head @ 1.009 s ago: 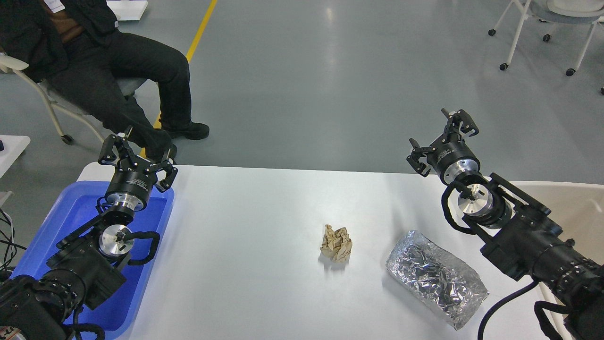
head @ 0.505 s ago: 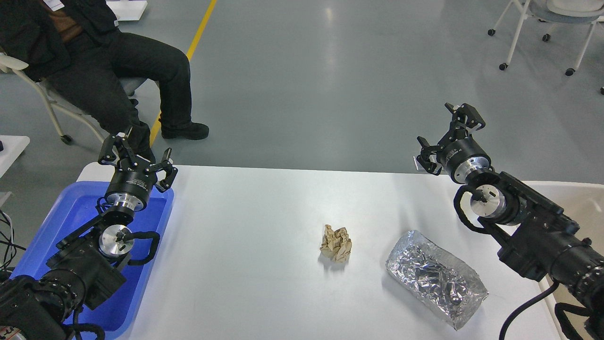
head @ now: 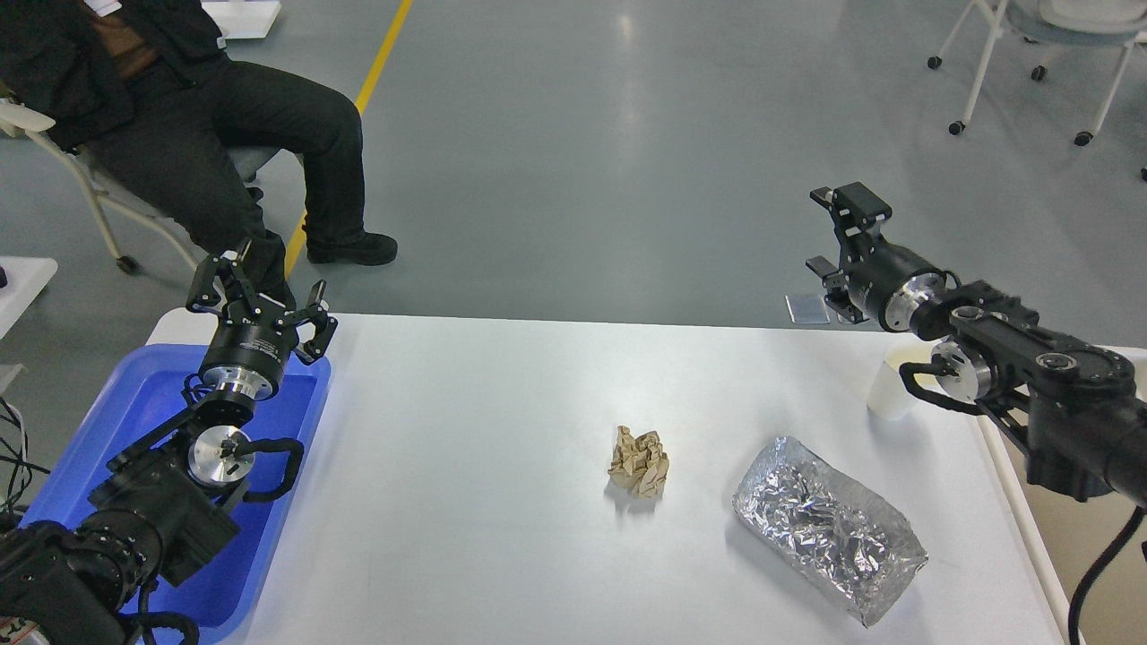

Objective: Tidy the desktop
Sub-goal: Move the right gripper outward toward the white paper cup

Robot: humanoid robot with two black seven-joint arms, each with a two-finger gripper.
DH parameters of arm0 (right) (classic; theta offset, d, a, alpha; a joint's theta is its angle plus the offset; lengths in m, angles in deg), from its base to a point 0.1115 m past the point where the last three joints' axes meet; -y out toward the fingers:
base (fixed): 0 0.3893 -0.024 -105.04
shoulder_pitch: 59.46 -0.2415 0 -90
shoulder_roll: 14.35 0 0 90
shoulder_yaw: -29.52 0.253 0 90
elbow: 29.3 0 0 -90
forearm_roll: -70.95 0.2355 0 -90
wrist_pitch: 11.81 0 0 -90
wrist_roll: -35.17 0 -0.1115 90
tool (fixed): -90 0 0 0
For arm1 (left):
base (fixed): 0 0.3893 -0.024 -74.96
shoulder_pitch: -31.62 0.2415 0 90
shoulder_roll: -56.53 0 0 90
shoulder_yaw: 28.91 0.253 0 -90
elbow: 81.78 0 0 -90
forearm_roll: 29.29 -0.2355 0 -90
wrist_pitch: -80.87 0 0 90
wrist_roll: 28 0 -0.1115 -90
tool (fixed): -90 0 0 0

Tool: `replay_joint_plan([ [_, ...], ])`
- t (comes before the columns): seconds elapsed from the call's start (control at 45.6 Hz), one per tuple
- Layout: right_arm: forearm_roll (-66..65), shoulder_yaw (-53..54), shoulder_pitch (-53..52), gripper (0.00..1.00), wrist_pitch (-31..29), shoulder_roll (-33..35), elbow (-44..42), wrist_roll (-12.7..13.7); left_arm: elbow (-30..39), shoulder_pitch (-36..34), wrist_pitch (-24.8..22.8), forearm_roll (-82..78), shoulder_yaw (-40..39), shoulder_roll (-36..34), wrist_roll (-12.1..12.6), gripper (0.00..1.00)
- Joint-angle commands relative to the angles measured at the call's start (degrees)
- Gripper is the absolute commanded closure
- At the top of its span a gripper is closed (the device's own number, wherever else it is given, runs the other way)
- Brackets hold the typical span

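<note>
Blue tray beneath left tool, grey floor beneath right tool: left tool (head: 260, 296) and right tool (head: 838, 240) spread, empty.

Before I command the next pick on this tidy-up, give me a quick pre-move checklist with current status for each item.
1. Left gripper open and empty, above the far end of the blue tray: ok.
2. Right gripper empty, out past the far right edge of the desktop: ok; it is open: ok.
3. Crumpled brown paper lying free mid-table, nothing touching it: ok.
4. Crumpled foil bag lying free at front right: ok.
5. White cup upright, partly hidden behind the right arm, knock risk: not ok.
6. Seated person near the far left corner, beyond the left gripper: cannot tell if at a safe distance.
</note>
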Motion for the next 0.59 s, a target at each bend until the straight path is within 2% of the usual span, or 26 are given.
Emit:
replay_joint_plan([
  [0.0,-8.75,-18.23,-7.92,0.0,-0.82,7.43,-0.12,-1.75,-0.01,-0.01,-0.05,0.0,-0.01,-0.01,0.0,0.0],
  [0.154,-13.77,-32.05,-11.18,0.0,-0.3,9.29,-0.91,-7.81,0.08,-0.01,-0.05,0.0,-0.01,-0.01,0.0,0.0],
  [0.219,-14.83,-35.74,-11.36,0.0,-0.21,10.17,-0.91,-9.4,-0.01,-0.01,-0.05,0.0,-0.01,-0.01,0.0,0.0],
  [0.395,-17.64,-37.69,-9.87,0.0,0.23,10.35,-2.23,-9.84,-0.01,-0.01,0.03,0.0,-0.01,-0.01,0.0,0.0],
  [0.57,-23.35,-37.51,-6.79,0.0,2.69,9.21,-7.94,-9.84,-0.01,0.08,0.03,0.0,-0.01,-0.01,0.0,0.0],
])
